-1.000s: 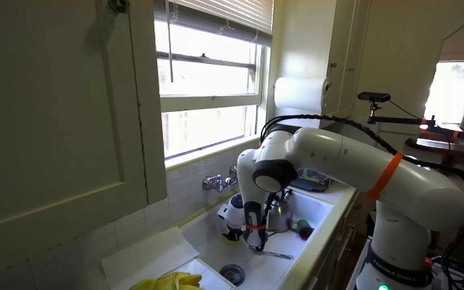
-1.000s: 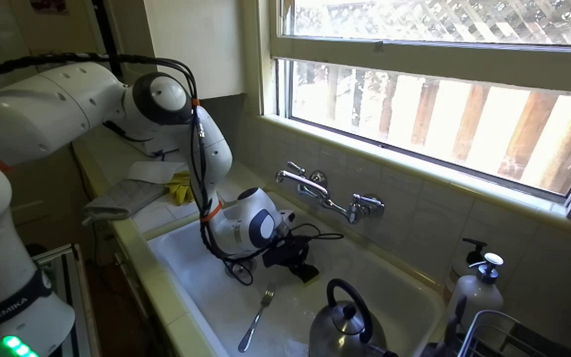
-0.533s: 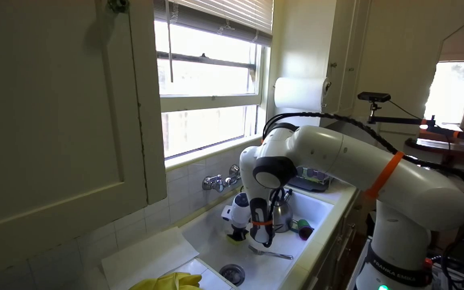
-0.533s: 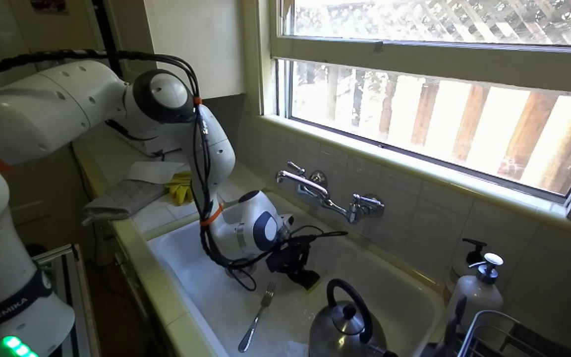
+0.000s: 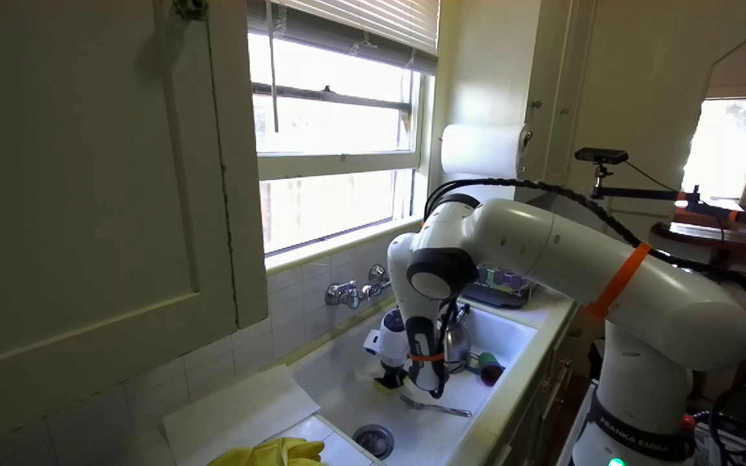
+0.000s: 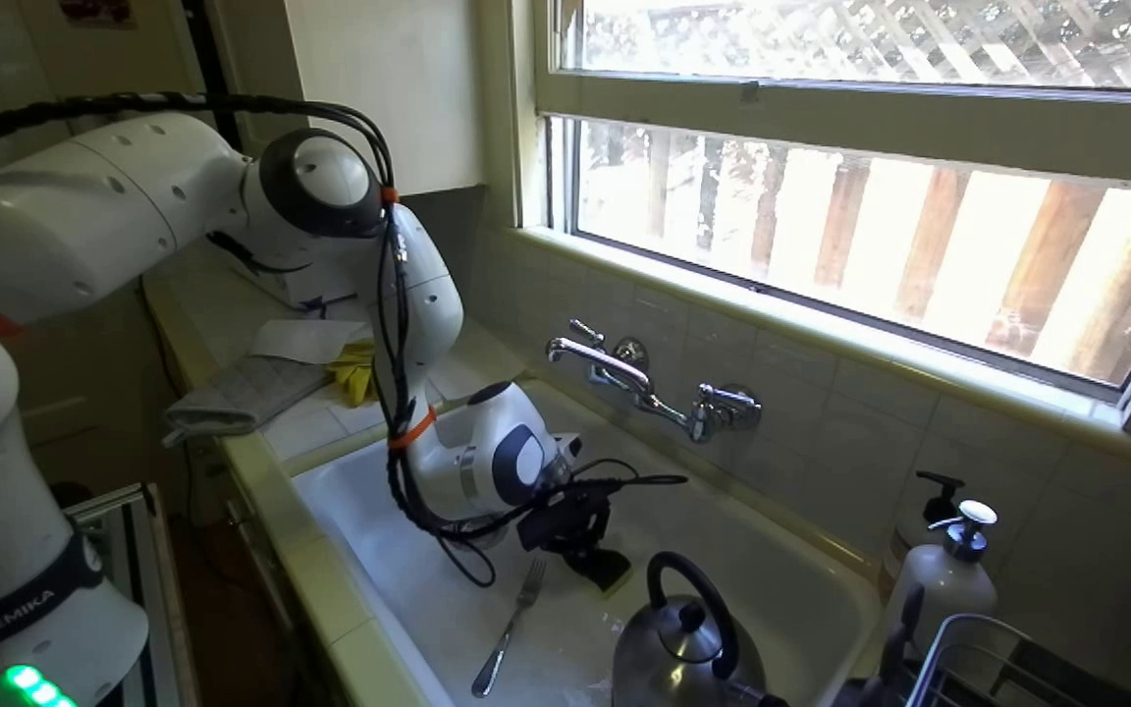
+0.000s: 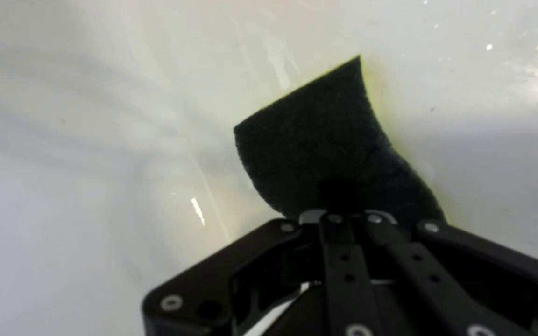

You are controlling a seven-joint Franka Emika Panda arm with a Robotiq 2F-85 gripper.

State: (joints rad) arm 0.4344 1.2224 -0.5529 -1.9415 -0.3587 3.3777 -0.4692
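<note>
Dark-topped sponge (image 7: 315,135) is pinched in gripper (image 7: 348,215), drawn fully together; held low in sink (image 6: 752,550), fork (image 6: 504,643) and kettle (image 6: 669,658) seen nearby.

Sponge (image 7: 306,135) nearer the fork (image 6: 510,633)

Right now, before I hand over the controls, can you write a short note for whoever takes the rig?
Jaws: shut on the sponge, dark face up, low inside the sink; how hard it presses, if at all, I can't tell.
Nearby: the fork lies loose in the sink, the kettle stands upright, and a cup is near the kettle.
Done: sponge gripped.
Left: sponge not yet released; fork, kettle and cup are not in the grip.
</note>
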